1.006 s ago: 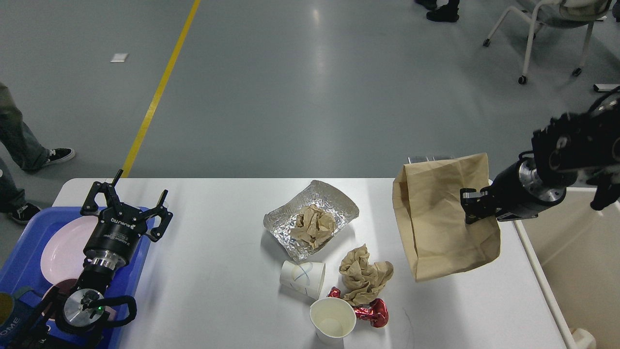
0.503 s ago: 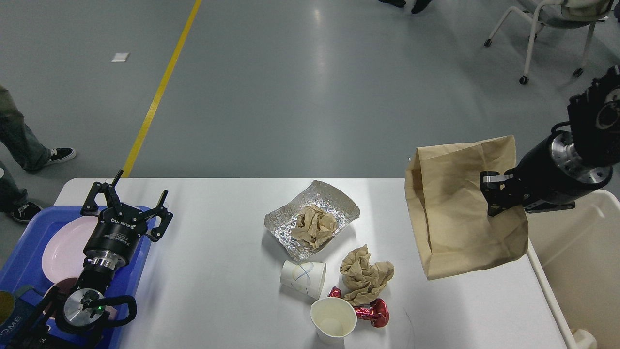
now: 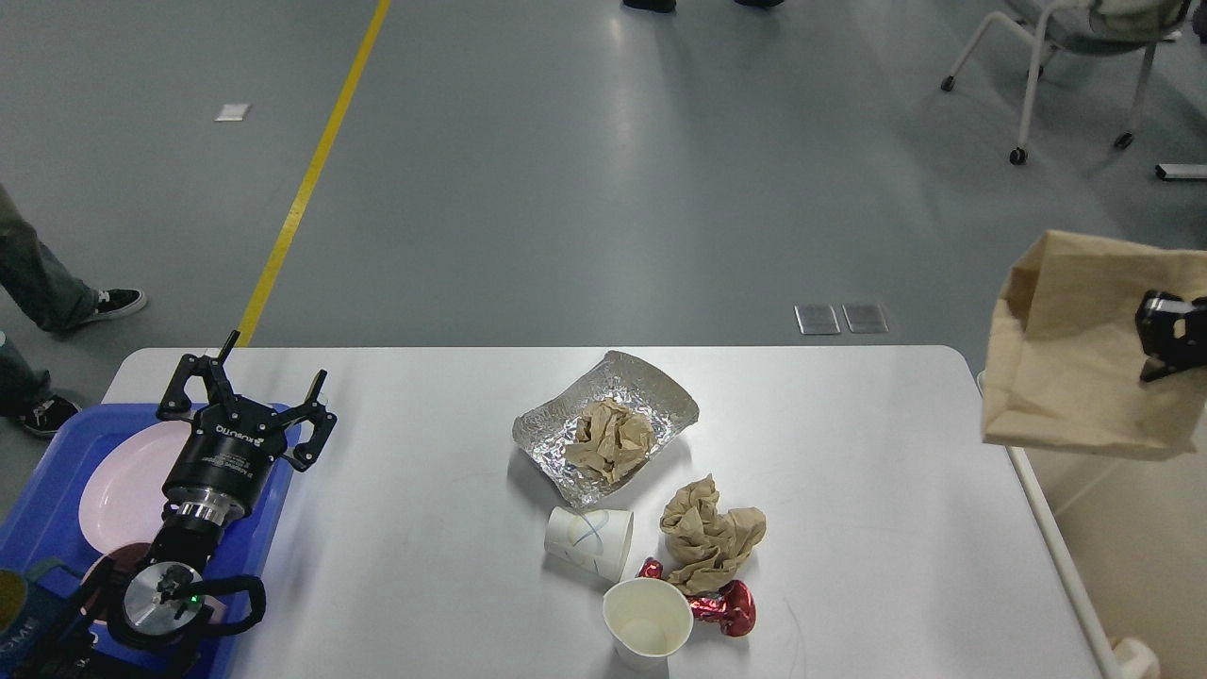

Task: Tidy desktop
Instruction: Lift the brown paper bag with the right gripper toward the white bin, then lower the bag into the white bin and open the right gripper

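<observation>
The white desktop (image 3: 405, 528) fills the lower part of the head view. On it lie a crumpled foil tray (image 3: 660, 401) holding a brown paper wad (image 3: 610, 440), a tipped paper cup (image 3: 590, 541), an upright paper cup (image 3: 648, 621), a crumpled brown paper (image 3: 709, 534) and a red foil wrapper (image 3: 724, 607). My right gripper (image 3: 1162, 341), at the right edge, is shut on a brown paper bag (image 3: 1066, 358) that hangs past the desktop's right end, over the beige bin (image 3: 1122, 528). My left gripper (image 3: 247, 385) stands open over the blue tray's (image 3: 42, 481) far right corner.
The blue tray at the left holds a pink plate (image 3: 123, 486). A white bin rail (image 3: 1056, 547) runs along the desktop's right side. A wheeled chair (image 3: 1066, 57) stands at the far right, and a person's feet (image 3: 104, 304) are at the left.
My right gripper has carried the brown paper bag rightward and up, from over the desktop's right end to beyond its edge above the bin. The left arm has not moved.
</observation>
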`<state>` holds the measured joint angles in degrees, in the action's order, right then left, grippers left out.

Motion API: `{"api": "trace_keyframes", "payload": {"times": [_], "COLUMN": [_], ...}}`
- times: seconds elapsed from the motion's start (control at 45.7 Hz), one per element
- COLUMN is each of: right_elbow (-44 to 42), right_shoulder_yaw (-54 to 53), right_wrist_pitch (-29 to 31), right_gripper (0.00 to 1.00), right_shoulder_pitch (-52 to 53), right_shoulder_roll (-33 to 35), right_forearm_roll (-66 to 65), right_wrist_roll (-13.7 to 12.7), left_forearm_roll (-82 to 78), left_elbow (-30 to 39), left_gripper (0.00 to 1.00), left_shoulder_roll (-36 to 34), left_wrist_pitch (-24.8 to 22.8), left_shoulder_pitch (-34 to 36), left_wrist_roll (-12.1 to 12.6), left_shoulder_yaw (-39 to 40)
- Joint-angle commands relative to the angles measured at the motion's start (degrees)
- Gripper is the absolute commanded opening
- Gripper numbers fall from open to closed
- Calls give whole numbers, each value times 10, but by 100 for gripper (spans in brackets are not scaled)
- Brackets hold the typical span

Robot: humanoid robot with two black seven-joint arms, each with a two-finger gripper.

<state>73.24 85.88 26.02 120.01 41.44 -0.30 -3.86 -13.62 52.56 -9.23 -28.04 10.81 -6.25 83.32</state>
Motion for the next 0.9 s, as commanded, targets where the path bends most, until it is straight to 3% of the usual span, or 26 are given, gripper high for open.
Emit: {"api": "trace_keyframes", "payload": {"times": [0.0, 0.175, 0.306, 0.416, 0.547, 0.7, 0.875], "right_elbow": [-126, -302, -404, -477, -587, -664, -668], "right_shoulder_yaw": [-43, -174, -315, -403, -450, -474, -487], "right_wrist_pitch": [-1, -10, -57, -126, -233, -323, -350], "right_gripper": [0, 0, 0, 0, 0, 0, 0], "right_shoulder_pitch": [-118, -335, -517, -652, -793, -888, -901], "right_shoulder_roll": [52, 89, 80, 35, -64, -145, -167], "right_forearm_roll": [-1, 6, 6, 6, 7, 7, 7], "right_wrist_roll": [2, 3, 4, 4, 3, 3, 3], "left_forearm_roll": [0, 0, 0, 0, 0, 0, 0], "left_elbow": [0, 0, 0, 0, 0, 0, 0], "left_gripper": [96, 96, 96, 96, 96, 96, 96], "left_shoulder_roll": [0, 0, 0, 0, 0, 0, 0], "left_wrist_pitch": [0, 0, 0, 0, 0, 0, 0], "left_shoulder_pitch": [0, 0, 0, 0, 0, 0, 1], "left_wrist_roll": [-1, 0, -1, 0, 0, 0, 0], "left_shoulder_yaw": [0, 0, 0, 0, 0, 0, 0]}}
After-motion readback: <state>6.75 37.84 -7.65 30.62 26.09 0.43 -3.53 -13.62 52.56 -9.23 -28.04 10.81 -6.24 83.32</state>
